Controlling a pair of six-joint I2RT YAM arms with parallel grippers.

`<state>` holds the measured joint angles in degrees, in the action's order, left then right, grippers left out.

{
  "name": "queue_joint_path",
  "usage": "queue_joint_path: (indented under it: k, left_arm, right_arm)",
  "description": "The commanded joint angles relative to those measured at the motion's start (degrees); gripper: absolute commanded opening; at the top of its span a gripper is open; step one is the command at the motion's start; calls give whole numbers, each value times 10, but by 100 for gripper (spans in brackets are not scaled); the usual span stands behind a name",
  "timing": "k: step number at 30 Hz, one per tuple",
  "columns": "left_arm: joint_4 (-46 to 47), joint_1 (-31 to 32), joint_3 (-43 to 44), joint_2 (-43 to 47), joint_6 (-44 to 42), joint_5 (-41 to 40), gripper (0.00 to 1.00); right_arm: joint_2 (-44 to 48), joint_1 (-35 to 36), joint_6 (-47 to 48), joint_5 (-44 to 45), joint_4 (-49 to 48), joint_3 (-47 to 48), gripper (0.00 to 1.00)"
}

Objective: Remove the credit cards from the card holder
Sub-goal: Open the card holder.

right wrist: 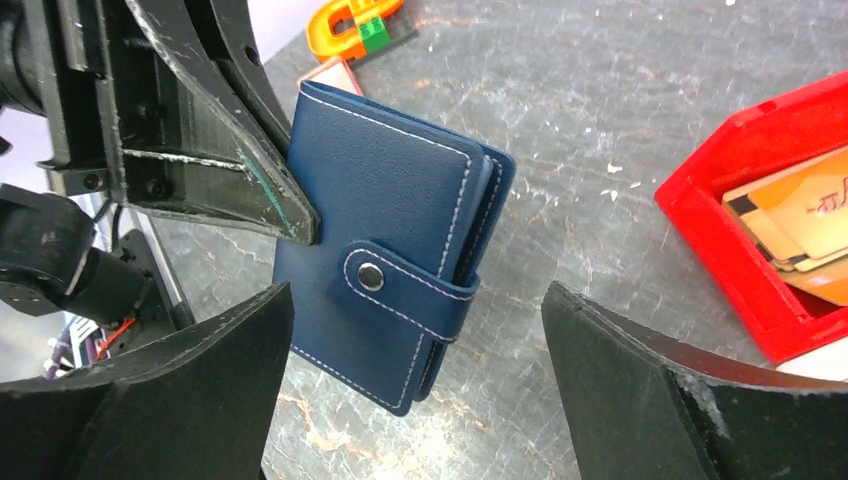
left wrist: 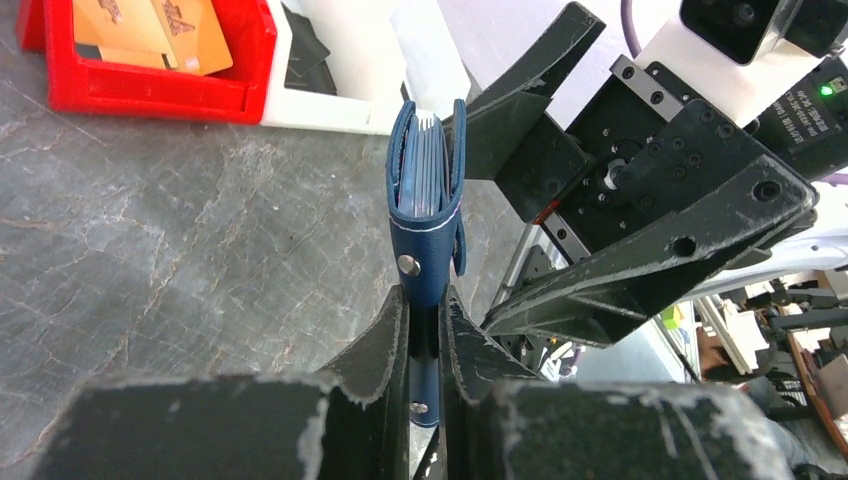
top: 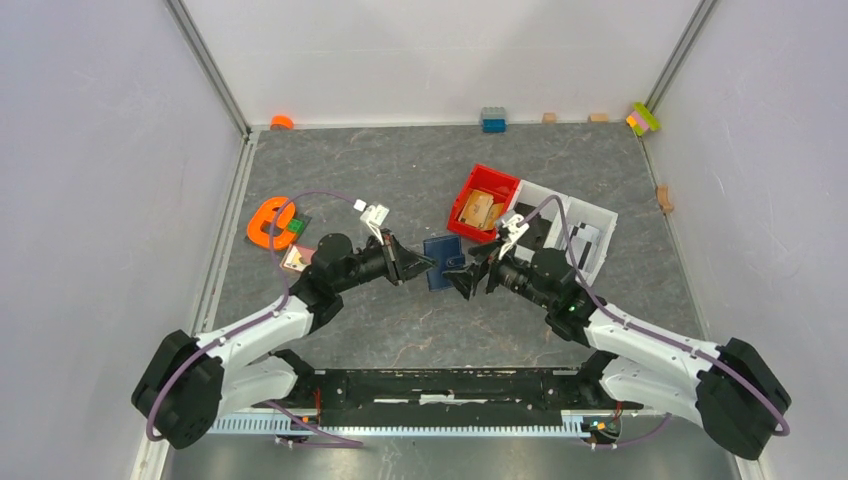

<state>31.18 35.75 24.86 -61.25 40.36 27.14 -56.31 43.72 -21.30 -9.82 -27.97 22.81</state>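
The card holder [top: 443,260], dark navy with its snap tab fastened, hangs well above the table between the two arms. My left gripper [left wrist: 427,320] is shut on its spine edge, and the holder [left wrist: 425,200] stands edge-on, showing pale pocket leaves at its top. The right gripper [right wrist: 415,370] is open, its fingers [right wrist: 200,380] spread wide on either side of the holder [right wrist: 390,230] without touching it. Any credit cards inside the holder are hidden. One pinkish card [top: 296,258] lies flat on the table beside the left arm.
A red tray [top: 497,178] with tan flat card-like pieces [right wrist: 800,220] sits just behind the holder, beside a white tray [top: 590,215]. An orange toy [top: 268,222] lies at the left. Small blocks line the back wall [top: 492,119].
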Motion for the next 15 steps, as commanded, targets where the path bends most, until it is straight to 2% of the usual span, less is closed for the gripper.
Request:
queue_joint_path:
  k: [1, 5, 11, 15]
  left_arm:
    - [9, 8, 37, -12, -15, 8, 4]
    - [2, 15, 43, -17, -16, 8, 4]
    - [-38, 14, 42, 4, -30, -36, 2]
    - [-51, 14, 39, 19, -35, -55, 2]
  right_arm:
    - [-32, 19, 13, 60, 21, 44, 98]
    - [-49, 24, -24, 138, 37, 48, 96]
    - [-22, 23, -65, 337, 100, 32, 96]
    - [-15, 23, -77, 417, 137, 35, 97]
